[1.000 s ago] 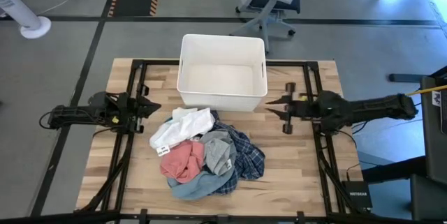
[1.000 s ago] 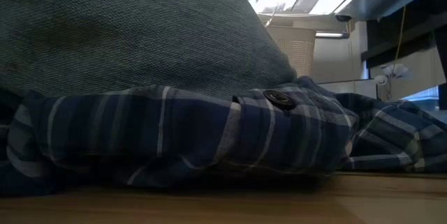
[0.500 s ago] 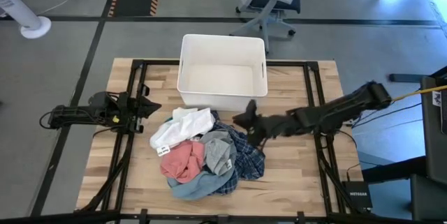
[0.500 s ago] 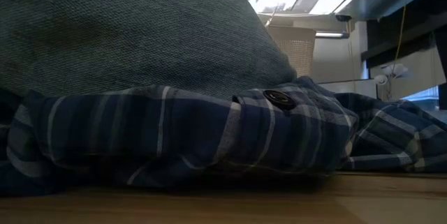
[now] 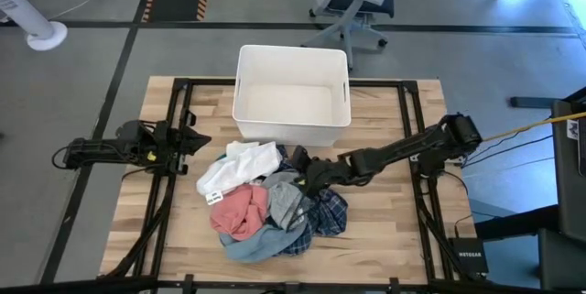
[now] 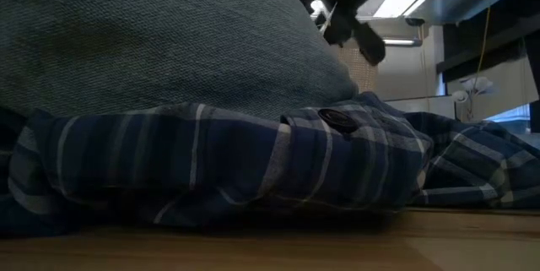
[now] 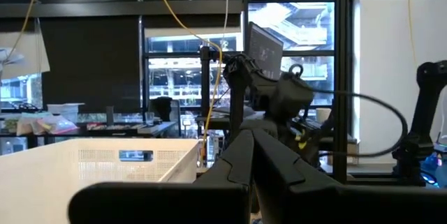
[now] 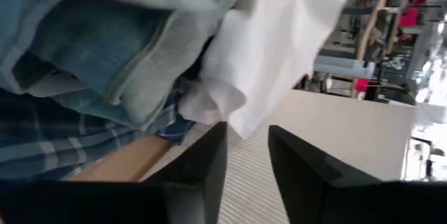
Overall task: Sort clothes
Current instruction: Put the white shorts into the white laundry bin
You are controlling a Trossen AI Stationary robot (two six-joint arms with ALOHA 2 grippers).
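Observation:
The clothes lie in a heap on the table's middle left: a white garment [image 5: 240,166], a salmon pink one [image 5: 240,210], a grey one [image 5: 286,199], a navy plaid shirt [image 5: 322,213] and a light-blue denim shirt [image 5: 249,245] underneath. My right gripper [image 5: 305,172] hangs just above the heap's far right edge, slanting down, fingers open [image 8: 248,139] with nothing between them; the white, grey and denim cloth fill its wrist view. My left gripper [image 5: 201,138] waits shut [image 7: 251,140] at the table's left, clear of the heap.
A white plastic bin [image 5: 291,60] stands at the table's far middle, right behind the heap. Bare wood lies to the right [image 5: 385,221] and near right of the clothes. In the low view, denim [image 6: 169,43] and plaid [image 6: 253,161] block most of the sight.
My right gripper has swung from beside the bin's right corner toward the table's left, out over the heap. It has come down somewhat, tipped to point downward and rolled about its own line. The clothes have not stirred.

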